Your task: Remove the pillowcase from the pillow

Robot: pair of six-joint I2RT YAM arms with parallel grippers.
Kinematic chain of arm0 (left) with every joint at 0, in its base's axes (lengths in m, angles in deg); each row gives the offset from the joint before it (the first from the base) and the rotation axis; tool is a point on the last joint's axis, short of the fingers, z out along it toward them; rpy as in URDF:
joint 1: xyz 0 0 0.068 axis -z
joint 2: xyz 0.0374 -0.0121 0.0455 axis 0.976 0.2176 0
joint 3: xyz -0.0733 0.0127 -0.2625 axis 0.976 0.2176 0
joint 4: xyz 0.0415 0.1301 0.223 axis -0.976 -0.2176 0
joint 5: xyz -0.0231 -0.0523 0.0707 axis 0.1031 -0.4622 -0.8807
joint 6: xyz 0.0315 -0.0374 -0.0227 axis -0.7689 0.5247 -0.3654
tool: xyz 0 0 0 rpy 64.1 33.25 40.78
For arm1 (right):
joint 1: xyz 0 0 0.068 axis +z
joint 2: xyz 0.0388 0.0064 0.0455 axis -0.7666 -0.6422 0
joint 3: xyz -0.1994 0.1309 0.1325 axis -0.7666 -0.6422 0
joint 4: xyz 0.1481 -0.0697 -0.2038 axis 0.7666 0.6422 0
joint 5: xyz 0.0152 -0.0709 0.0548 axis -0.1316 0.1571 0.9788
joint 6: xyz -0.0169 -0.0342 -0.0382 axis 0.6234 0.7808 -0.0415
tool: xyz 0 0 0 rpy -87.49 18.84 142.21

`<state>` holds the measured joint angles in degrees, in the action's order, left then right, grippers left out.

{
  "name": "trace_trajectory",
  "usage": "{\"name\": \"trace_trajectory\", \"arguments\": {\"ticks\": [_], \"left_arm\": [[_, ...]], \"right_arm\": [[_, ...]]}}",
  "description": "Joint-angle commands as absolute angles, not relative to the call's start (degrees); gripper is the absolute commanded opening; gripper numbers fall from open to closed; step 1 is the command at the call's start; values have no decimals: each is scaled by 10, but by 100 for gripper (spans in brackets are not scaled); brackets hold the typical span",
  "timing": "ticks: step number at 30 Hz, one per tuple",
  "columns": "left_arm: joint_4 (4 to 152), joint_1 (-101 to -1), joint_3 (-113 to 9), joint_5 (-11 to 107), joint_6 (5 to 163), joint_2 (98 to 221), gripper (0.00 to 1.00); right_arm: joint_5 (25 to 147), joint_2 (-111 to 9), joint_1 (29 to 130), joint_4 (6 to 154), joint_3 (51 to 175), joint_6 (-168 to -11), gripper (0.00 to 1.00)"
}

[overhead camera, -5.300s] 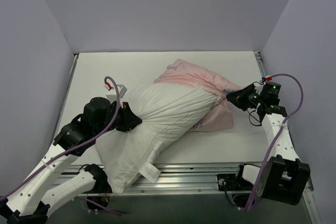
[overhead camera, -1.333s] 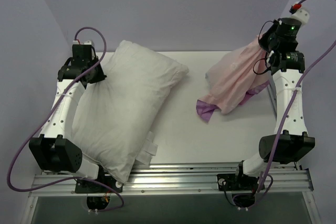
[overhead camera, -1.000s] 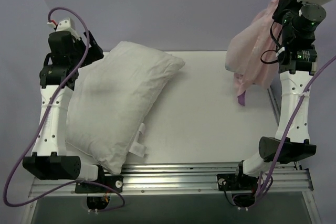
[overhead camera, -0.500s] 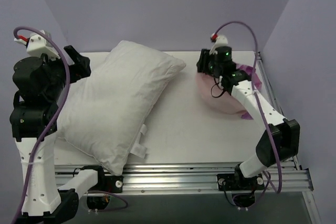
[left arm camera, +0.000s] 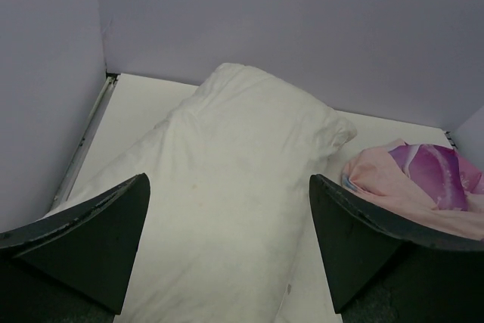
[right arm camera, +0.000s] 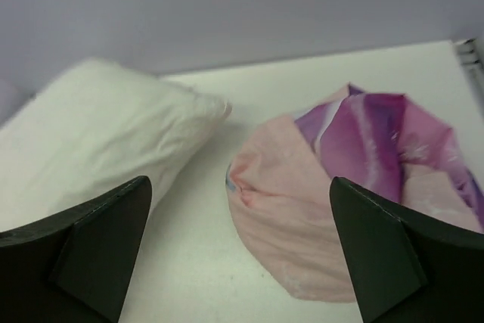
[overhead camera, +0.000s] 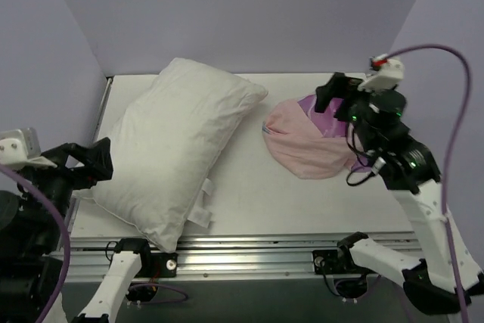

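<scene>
Soft, even light falls from overhead, fairly bright, and the bench [overhead camera: 249,194] reads as flat matte white. The pillow [overhead camera: 178,149] casts only a faint shadow along its side toward the right gripper [right arm camera: 240,183]. That gripper's own view is mildly blurred throughout, and the pillowcase [right arm camera: 340,187] ahead of it lacks crisp detail. The left gripper [left arm camera: 228,183] shows its fingers [left arm camera: 91,240] as near-black, slightly soft shapes. In the top view the left arm [overhead camera: 30,209], close to the lens, looks enlarged and soft.

Overhead, two high wrist views; shared pillow [overhead camera: 174,149]
</scene>
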<state>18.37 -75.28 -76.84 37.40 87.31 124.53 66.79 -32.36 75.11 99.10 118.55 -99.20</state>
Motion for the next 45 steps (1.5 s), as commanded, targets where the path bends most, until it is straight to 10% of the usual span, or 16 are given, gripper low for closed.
{"name": "trace_trajectory", "arguments": {"ticks": [1, 17, 45], "left_arm": [[153, -738, -769, 323, 861, 1215, 94], [126, -672, -698, 186, 898, 1137, 94], [191, -645, -503, 123, 930, 1023, 94]], "right_arm": [[526, -231, 748, 1063, 1206, -988, 100], [425, 102, 749, 1102, 1085, -955, 100], [391, 134, 752, 1063, 1017, -928, 99]]}}
